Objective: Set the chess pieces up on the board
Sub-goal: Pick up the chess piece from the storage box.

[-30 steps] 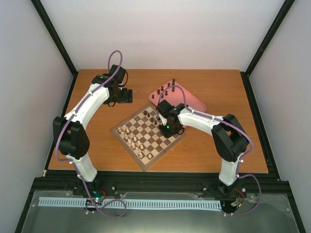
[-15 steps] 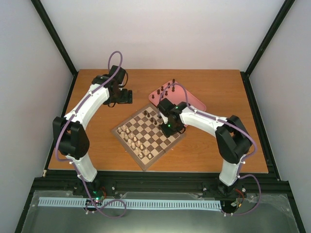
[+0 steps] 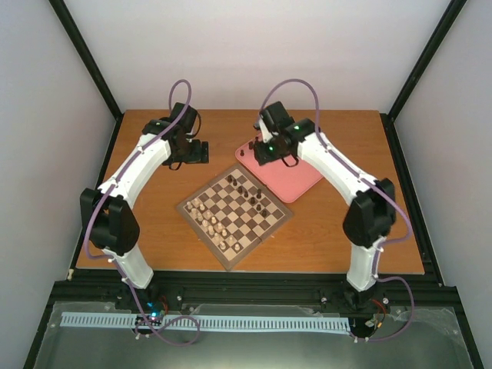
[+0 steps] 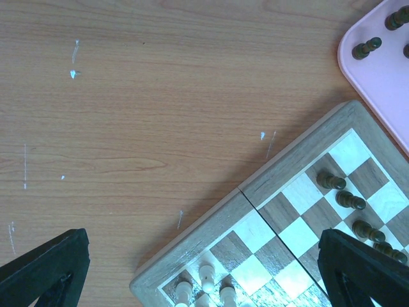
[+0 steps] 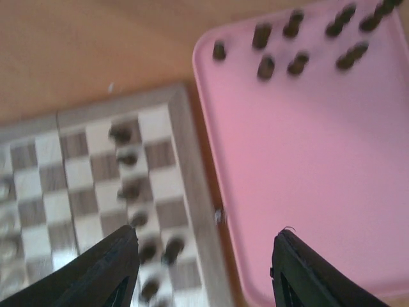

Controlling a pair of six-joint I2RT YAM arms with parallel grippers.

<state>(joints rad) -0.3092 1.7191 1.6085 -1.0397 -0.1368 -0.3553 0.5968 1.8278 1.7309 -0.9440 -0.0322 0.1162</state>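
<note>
- From overhead, the right arm has its wrist over the far end of the pink tray, and that blocks most of what stands there.
- The right pincer is hidden from above. Its own camera shows both fingers spread well apart, with the tray's edge, the board's border and some squares with dark pieces between them. It grips nothing.
- That wrist view is badly blurred. The dark chess pieces on the tray are soft stubs bunched at its far end, and I cannot tell one kind from another.
- In the same view, a fuzzy line of dark pieces runs down the second column of the board from the tray, with one more on the tray side of it lower down.
- The left pincer hangs above bare bench, beyond the board's far-left edge. Only two black fingertips show, in the bottom corners. They are wide apart and hold nothing.
- The left wrist camera gives the sharp picture. Four dark pieces stand in a row on the board's second line of squares from the tray, the last partly behind the right fingertip.
- The pieces on the tray are clipped by the top right of that frame.
- Pale chessmen show at the bottom, cropped by the frame.
- Only the overhead view shows them filling the board's near-left side, opposite the dark ones.
- From above, the board sits corner-on in the middle of the bench, with the tray right against its far-right edge. I cannot tell whether the two touch.
</note>
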